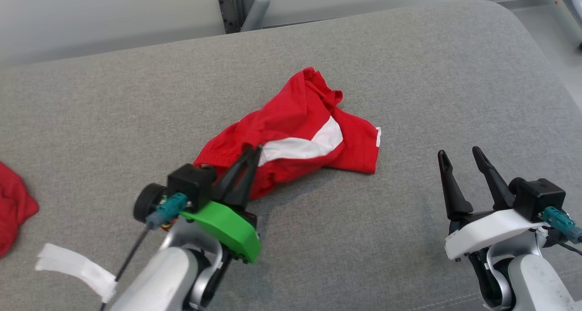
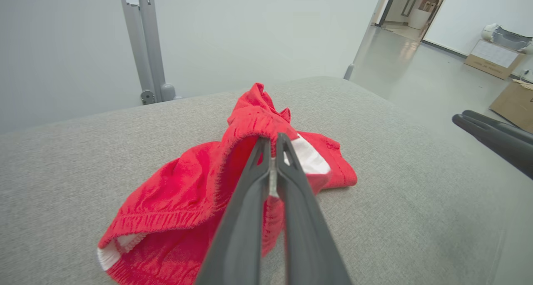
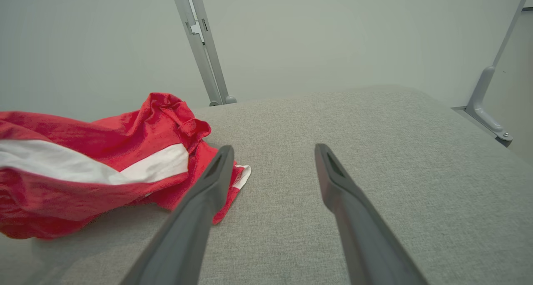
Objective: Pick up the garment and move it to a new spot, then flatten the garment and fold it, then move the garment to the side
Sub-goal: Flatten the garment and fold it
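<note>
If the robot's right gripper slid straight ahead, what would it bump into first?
Probably nothing but the grey cushion: the right gripper points past the red garment, which lies off to its left. Depth is hard to judge.

- Surface (image 1: pixel 409 74): grey woven fabric, rounded far corner at 1 o'clock in the head view.
- Red cloth (image 1: pixel 13 206): bunched at 9 o'clock on the surface, cut off by the frame edge.
- Post (image 1: pixel 236 6): grey metal, at 12 o'clock, behind the surface.
- Boxes (image 2: pixel 514 106): cardboard, at 3 o'clock in the left wrist view, on the floor (image 2: pixel 408 68).
</note>
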Robot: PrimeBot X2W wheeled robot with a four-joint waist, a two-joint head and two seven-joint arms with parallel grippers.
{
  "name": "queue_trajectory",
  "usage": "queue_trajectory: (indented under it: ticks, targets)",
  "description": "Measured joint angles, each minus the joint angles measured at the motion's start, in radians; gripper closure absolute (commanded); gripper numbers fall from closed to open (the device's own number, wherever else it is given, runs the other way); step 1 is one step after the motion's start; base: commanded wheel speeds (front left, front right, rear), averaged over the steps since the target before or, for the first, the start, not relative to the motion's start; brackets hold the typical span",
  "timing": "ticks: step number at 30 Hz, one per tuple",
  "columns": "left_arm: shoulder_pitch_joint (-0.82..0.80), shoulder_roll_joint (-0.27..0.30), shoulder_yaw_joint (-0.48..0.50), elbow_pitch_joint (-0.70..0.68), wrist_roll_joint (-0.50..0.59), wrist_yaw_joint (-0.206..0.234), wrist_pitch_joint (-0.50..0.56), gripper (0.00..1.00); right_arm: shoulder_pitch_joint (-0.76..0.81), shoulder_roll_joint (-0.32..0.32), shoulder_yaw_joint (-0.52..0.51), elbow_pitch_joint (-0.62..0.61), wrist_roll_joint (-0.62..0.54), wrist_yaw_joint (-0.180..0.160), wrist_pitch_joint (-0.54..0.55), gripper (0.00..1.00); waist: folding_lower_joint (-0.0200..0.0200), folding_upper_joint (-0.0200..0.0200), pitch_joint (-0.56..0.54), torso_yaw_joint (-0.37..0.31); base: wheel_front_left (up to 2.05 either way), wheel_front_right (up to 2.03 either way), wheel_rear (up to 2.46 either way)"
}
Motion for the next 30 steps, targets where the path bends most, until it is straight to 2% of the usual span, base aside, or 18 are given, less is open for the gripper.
queue_trajectory:
  ticks: [1, 8, 13, 18, 19, 20, 21, 24, 30]
  targets:
    - [0.003, 0.039, 0.036, -0.055, -0.005, 0.028, 0.028, 1.00, 0.001, 0.001, -0.002, 0.000, 0.001, 0.000, 0.001, 0.00, 0.0000, 0.0000, -0.004, 0.010, 0.00, 0.00, 0.00]
    - [0.102, 0.163, 0.172, -0.167, -0.072, 0.113, 0.095, 1.00, 0.004, 0.000, -0.004, -0.001, 0.009, 0.000, 0.007, 0.00, 0.0000, 0.0000, -0.012, 0.043, 0.00, 0.00, 0.00]
    - [0.191, 0.185, 0.228, -0.141, -0.121, 0.153, 0.095, 1.00, 0.003, -0.001, -0.004, -0.001, 0.015, 0.000, 0.014, 0.00, 0.0000, 0.0000, -0.007, 0.053, 0.00, 0.00, 0.00]
    - [0.228, 0.151, 0.238, -0.014, -0.171, 0.132, 0.044, 1.00, 0.002, -0.002, -0.002, 0.002, 0.016, 0.000, 0.017, 0.00, 0.0000, 0.0000, 0.003, 0.060, 0.00, 0.00, 0.00]
    - [0.227, 0.141, 0.236, 0.010, -0.175, 0.123, 0.033, 0.84, 0.001, -0.002, -0.002, 0.003, 0.017, 0.000, 0.017, 0.00, 0.0000, 0.0000, 0.004, 0.061, 0.00, 0.00, 0.00]
    - [0.227, 0.132, 0.232, 0.033, -0.178, 0.114, 0.027, 0.57, 0.000, -0.002, -0.001, 0.004, 0.017, 0.000, 0.018, 0.00, 0.0000, 0.0000, 0.004, 0.062, 0.00, 0.00, 0.00]
    - [0.227, 0.120, 0.233, 0.053, -0.179, 0.114, 0.007, 0.00, 0.000, -0.002, 0.001, 0.004, 0.017, 0.000, 0.017, 0.00, 0.0000, 0.0000, 0.003, 0.062, 0.00, 0.00, 0.00]
    - [0.219, 0.101, 0.231, 0.102, -0.165, 0.112, -0.047, 0.00, 0.000, -0.004, 0.000, 0.004, 0.015, 0.000, 0.013, 0.00, 0.0000, 0.0000, -0.001, 0.064, 0.00, 0.00, 0.00]
    - [0.209, 0.062, 0.267, 0.138, -0.119, 0.153, -0.209, 0.00, 0.000, 0.001, 0.002, 0.002, 0.013, 0.000, 0.004, 0.00, 0.0000, 0.0000, -0.014, 0.071, 0.00, 0.00, 0.00]
